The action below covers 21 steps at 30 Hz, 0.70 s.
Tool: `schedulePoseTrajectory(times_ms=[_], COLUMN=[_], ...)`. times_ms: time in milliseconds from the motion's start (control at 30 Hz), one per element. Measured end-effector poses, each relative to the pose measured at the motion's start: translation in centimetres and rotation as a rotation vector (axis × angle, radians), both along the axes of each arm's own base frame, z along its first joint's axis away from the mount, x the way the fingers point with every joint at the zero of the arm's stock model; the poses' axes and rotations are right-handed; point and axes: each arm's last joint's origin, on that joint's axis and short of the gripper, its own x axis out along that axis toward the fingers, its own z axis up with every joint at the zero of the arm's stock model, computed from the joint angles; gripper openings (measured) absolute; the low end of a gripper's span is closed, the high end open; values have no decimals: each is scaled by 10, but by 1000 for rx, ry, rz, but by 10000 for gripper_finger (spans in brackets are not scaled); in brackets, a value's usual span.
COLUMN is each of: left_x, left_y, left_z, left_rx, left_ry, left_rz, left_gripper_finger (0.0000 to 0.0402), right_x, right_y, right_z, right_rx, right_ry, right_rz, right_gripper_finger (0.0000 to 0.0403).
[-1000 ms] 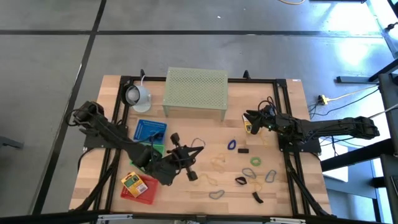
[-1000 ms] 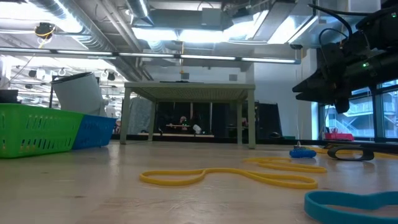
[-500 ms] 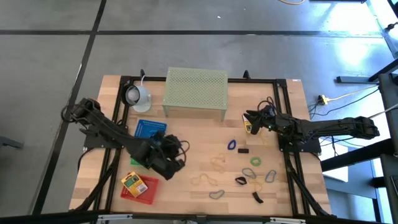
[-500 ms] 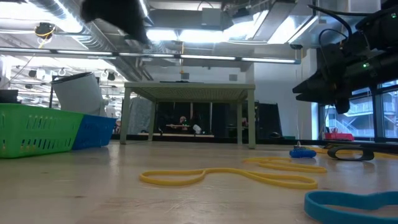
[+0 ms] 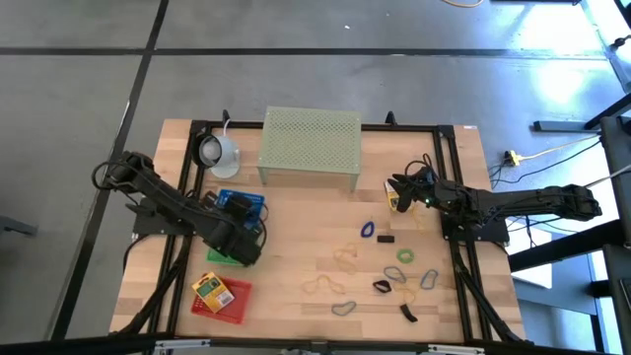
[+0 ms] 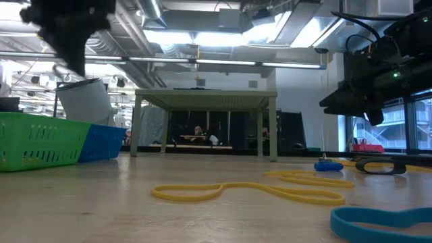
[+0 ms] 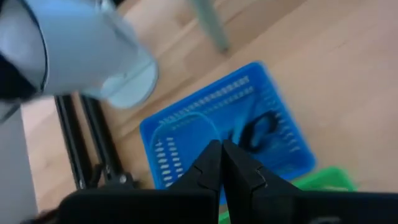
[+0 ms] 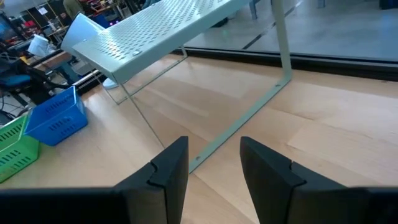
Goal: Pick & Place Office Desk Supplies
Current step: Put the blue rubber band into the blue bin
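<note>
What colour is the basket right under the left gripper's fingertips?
Blue: the basket is a slotted blue plastic one, clearest in the left wrist view, below the shut left gripper.

baskets (image 5: 240, 206) left, loops (image 5: 347, 259) right

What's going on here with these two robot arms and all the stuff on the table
The left gripper, fingers shut, hangs over the blue basket, next to the green basket and red basket. The right gripper waits at the table's right side, fingers apart and holding nothing, facing the mesh stand. Coloured rubber bands and black clips lie loose on the wood between the arms, unsorted.
</note>
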Motion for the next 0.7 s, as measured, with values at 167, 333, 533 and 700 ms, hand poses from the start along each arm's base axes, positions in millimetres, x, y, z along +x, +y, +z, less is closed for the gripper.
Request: schedulePoseTrajectory(times_ms=[167, 333, 533, 700], left_x=[-4, -3, 1, 4], left_y=[19, 35, 47, 53], left_z=[-33, -51, -68, -72], left_rx=[-46, -80, -137, -148], left_ry=[41, 46, 39, 42], left_rz=[96, 154, 140, 116], left_gripper_finger=[3, 2, 2, 5], right_x=[0, 0, -1, -2], right_y=[0, 0, 0, 0], right_z=[0, -1, -4, -4], right_rx=[-6, -5, -5, -3], right_ry=[7, 20, 49, 54], right_rz=[2, 2, 2, 2], right_gripper_finger=[146, 146, 146, 146])
